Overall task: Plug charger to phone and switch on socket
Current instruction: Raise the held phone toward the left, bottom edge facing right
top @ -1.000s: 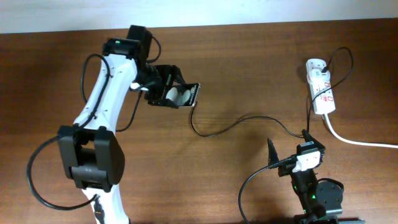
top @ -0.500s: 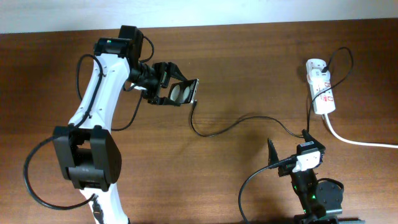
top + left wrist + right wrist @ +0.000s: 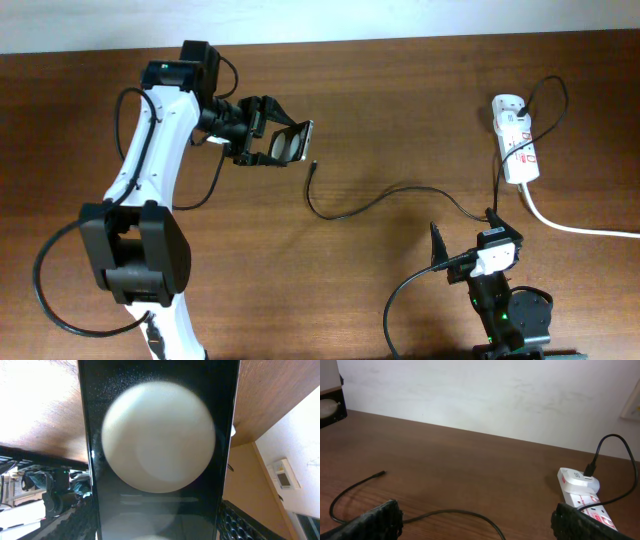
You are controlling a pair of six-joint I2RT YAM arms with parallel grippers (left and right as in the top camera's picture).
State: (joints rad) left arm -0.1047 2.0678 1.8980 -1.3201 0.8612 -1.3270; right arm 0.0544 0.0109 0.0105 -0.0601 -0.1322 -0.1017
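Note:
My left gripper (image 3: 283, 145) is shut on the phone (image 3: 291, 143), a flat black slab with a glossy screen, and holds it tilted above the table at the upper left. The phone fills the left wrist view (image 3: 160, 460) between both fingers. The charger cable (image 3: 380, 200) lies on the table, its connector tip (image 3: 313, 167) free just below and right of the phone. It runs to the white socket strip (image 3: 516, 150) at the far right. My right gripper (image 3: 465, 245) is open and empty at the front right. The right wrist view shows the tip (image 3: 382, 473) and socket (image 3: 585, 497).
A thick white cord (image 3: 580, 228) runs from the socket off the right edge. The table's far edge meets a white wall (image 3: 495, 395). My left arm (image 3: 150, 170) spans the left side of the brown table.
My left gripper has lifted the phone slightly, away from the connector tip. The tip now lies free on the table. The right arm has not moved.

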